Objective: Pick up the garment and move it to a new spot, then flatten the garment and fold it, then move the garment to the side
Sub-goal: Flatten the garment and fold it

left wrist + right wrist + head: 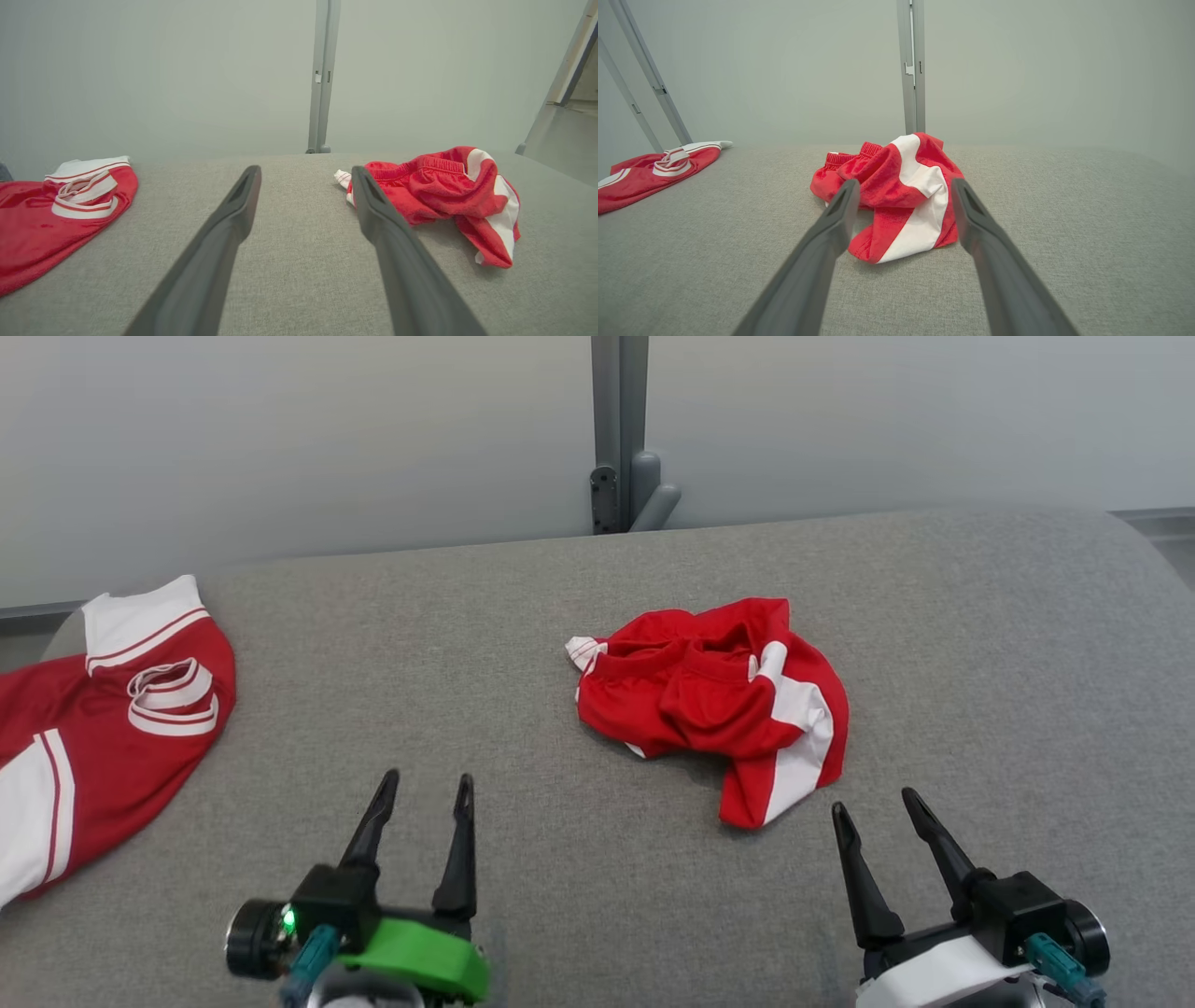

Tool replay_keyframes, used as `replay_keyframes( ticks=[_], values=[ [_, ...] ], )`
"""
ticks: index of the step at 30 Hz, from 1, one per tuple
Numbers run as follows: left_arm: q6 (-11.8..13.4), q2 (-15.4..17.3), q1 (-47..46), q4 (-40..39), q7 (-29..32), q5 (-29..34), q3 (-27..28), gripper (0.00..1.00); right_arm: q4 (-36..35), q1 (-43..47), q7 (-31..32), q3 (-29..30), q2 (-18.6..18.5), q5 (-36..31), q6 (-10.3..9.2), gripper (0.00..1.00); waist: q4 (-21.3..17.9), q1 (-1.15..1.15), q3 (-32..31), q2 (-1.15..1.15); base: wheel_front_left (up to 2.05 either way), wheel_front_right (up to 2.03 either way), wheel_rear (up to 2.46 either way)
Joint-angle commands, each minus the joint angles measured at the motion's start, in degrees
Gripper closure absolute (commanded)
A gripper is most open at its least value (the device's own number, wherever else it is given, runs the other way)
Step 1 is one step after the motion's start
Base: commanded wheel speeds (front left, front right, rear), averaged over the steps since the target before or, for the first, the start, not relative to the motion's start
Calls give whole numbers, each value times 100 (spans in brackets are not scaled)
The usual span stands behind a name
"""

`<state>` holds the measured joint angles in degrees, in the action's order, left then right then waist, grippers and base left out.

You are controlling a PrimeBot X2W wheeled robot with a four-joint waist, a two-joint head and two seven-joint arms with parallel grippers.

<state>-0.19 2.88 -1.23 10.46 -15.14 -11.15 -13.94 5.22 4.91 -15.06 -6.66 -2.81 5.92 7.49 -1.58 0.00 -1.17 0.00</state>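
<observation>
Garment [709, 700] just beyond R gripper [873, 800]

no readable text, no labels, no numbers anywhere

On the left gripper [427, 776] we see two long, tapering dark fingers [457, 868] set in a black block with a bright green collar [420, 959], a small lit green light [288, 921] and a teal plug [314, 952], while the right gripper [873, 799] has a white collar [934, 975].
</observation>
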Motion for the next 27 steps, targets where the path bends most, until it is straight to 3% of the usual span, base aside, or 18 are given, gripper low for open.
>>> replay_keyframes(
  ticks=[1,12,22,27],
  values=[
    [-64,4,-197,116,0,-31,-60,0,2,-89,-15,-23,-15,-1,0,0,-78,0,74,0,0,0,0],
    [-442,11,-2250,1848,0,-172,-1154,0,-7,-340,-15,-180,-12,85,0,0,-778,0,547,0,0,0,0],
    [-574,13,-3947,3220,257,-229,-2416,0,-54,-552,-15,-86,-11,253,0,0,-1309,0,993,0,0,0,0],
    [-545,16,-4407,3647,677,-433,-2874,0,-81,-629,-15,-200,-11,300,0,0,-1494,0,1108,0,0,0,0]
  ],
)
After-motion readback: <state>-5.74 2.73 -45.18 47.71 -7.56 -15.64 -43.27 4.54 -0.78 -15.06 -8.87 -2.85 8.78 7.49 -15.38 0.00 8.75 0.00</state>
